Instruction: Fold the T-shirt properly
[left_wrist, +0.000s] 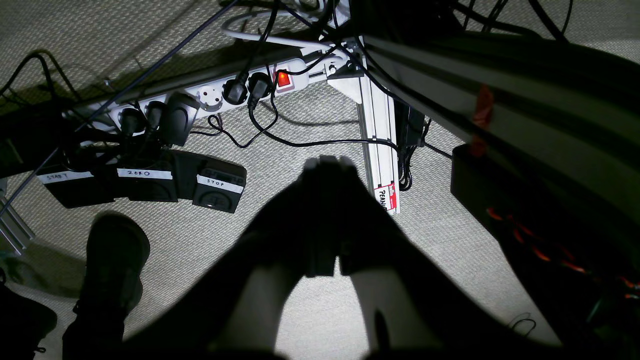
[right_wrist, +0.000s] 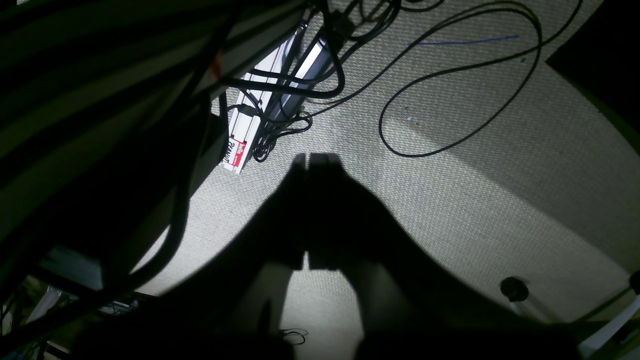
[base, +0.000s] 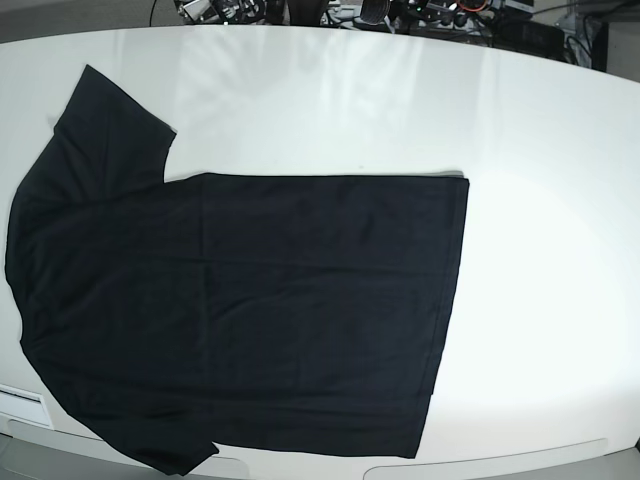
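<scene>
The white bench (base: 540, 200) fills the base view, glossy, with pale window reflections across its far half. The T-shirt (base: 260, 310) lies flat on it, spread wide, the hem edge toward the view's right, one sleeve reaching up toward the far left corner and the other at the near edge. Neither hand appears over the bench; both hang beyond its edge, over the floor.

The floor is grey woven carpet (left_wrist: 310, 320), brightly lit in a patch under each hand and dark around it. The left hand (left_wrist: 327, 162) is a black silhouette with its fingers pressed together and nothing between them. Ahead of it and to its left lies a white power strip (left_wrist: 210, 97) with a glowing red switch and several black plugs. Closer on that side sit three black foot pedals (left_wrist: 145, 182) taped START, ZERO and STOP, with a dark shoe (left_wrist: 117, 257) nearer still. Just beside the fingertips stands an aluminium frame leg (left_wrist: 380, 145).

The right hand (right_wrist: 315, 159) is likewise closed and empty, with loose black cables (right_wrist: 450, 90) looping on the carpet ahead of it.
</scene>
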